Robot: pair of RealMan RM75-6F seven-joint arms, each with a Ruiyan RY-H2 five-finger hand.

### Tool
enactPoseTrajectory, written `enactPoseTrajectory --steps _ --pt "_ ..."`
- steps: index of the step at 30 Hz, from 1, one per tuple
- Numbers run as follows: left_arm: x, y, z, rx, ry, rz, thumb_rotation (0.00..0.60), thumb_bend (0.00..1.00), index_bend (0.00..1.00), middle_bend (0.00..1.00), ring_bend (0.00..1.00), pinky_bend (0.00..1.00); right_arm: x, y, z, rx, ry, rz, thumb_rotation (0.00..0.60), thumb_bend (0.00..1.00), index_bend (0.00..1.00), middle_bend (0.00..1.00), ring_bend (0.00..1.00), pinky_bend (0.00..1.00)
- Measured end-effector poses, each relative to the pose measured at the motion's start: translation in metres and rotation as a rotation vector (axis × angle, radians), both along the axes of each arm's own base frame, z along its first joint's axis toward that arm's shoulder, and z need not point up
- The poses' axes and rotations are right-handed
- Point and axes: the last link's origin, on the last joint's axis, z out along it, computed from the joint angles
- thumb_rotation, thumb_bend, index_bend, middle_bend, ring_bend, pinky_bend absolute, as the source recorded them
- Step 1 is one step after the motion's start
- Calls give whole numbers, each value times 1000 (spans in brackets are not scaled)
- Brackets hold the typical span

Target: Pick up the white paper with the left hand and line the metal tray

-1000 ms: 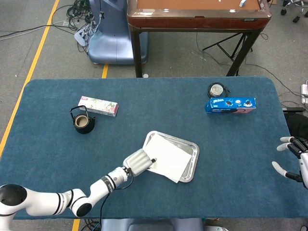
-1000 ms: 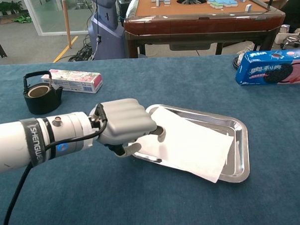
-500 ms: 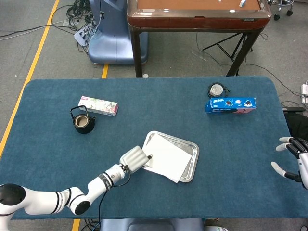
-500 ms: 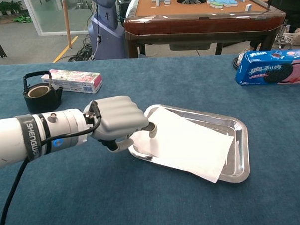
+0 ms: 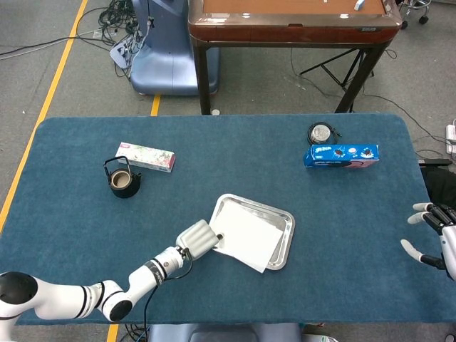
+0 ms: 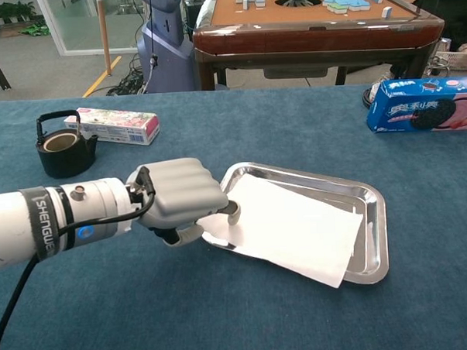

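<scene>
The left hand (image 6: 180, 199) sits at the tray's (image 6: 373, 223) near-left corner, fingers curled, a fingertip resting on the left part of the paper (image 6: 298, 230), the thumb apart from it. The paper lies mostly inside the tray, stretching away from the hand to the right; its near corner hangs over the tray's front rim onto the blue table (image 6: 224, 315). In the head view the hand (image 5: 197, 239) is just left of the tray (image 5: 283, 235), the paper (image 5: 249, 239) beside it. The right hand (image 5: 434, 239) hovers at the table's right edge, fingers spread, holding nothing.
</scene>
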Motion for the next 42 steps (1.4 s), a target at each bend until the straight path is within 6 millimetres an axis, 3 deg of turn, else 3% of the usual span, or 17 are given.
enactPoseTrajectory --steps 28,42 --pt "10 -2 -13 55 8 6 600 554 227 1000 1000 1000 0 1 2 -5 -7 3 600 204 447 321 240 305" --pt "17 -9 7 52 -36 -18 600 554 233 1000 1000 1000 1 1 1 1 -5 4 600 205 447 321 240 305"
